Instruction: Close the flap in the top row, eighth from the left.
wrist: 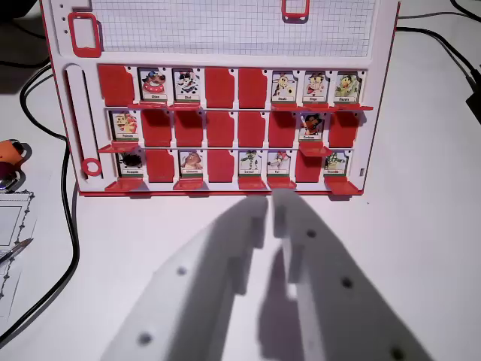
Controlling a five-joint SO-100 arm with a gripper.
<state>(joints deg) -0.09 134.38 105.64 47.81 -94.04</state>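
Pincer (269,201) occupies the lower half of the wrist view, its two white fingers reaching toward twelve o'clock. Tips stand only a narrow gap apart, with nothing between them. Tips lie just short of the board's near edge, not touching it.

Game board (225,105), red and white, stands upright on the white worktop (421,226). It carries three rows of eight flaps, with a gridded white panel (233,26) above them at twelve o'clock.

Top row, from the wrist view's left: first flap red and shut; second and third showing cartoon portraits; fourth and fifth shut; sixth, seventh and eighth showing portraits. Eighth flap (346,88), the task's item, sits at the far right end of the top row, at about one o'clock from the pincer tips and well apart from them. Its portrait card faces the camera and its red tab projects along its lower edge, so it stands open.

Middle row shows portraits at the first and seventh positions only. Bottom row shows portraits at the first, third, fifth, sixth and eighth positions.

Black cable (69,218) runs along the worktop at nine o'clock of the board. Orange object (11,150) sits at the left edge, partly cut off. Printed sheet (13,226) with a pen (15,250) lies below it.
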